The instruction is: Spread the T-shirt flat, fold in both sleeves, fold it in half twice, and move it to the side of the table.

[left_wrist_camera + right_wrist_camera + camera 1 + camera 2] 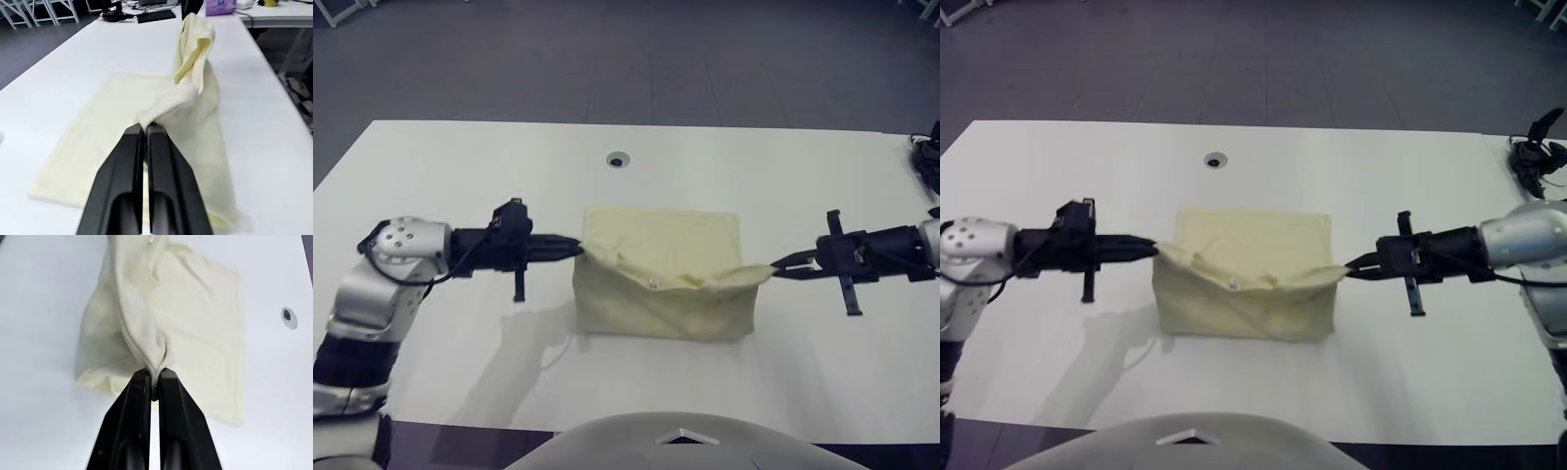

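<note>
The T-shirt (666,264) lies near the middle of the table (460,176), folded into a rough rectangle. Its far edge rests flat on the surface and runs straight from 9 to 3 o'clock. The near edge is raised off the table and stretched between the two grippers, sagging slightly in the middle.

Left gripper (576,249): at 9 o'clock of the shirt, raised above the table, jaws pressed together on the shirt's near left corner. The cloth bunches at the fingertips.

Right gripper (778,266): at 3 o'clock of the shirt, jaws clamped on the near right corner. The cloth gathers into a narrow twist at the tips. How many layers each gripper pinches cannot be told.

A grommet (619,159) sits at 12 o'clock, well apart from the shirt. Cables (928,162) lie at the table's right edge, near 2 o'clock, beyond the right arm.

A wide band of tabletop separates the shirt from the far edge. A narrower band separates it from the near edge at 6 o'clock. Tabletop extends past both grippers toward the side edges at 9 and 3 o'clock.
</note>
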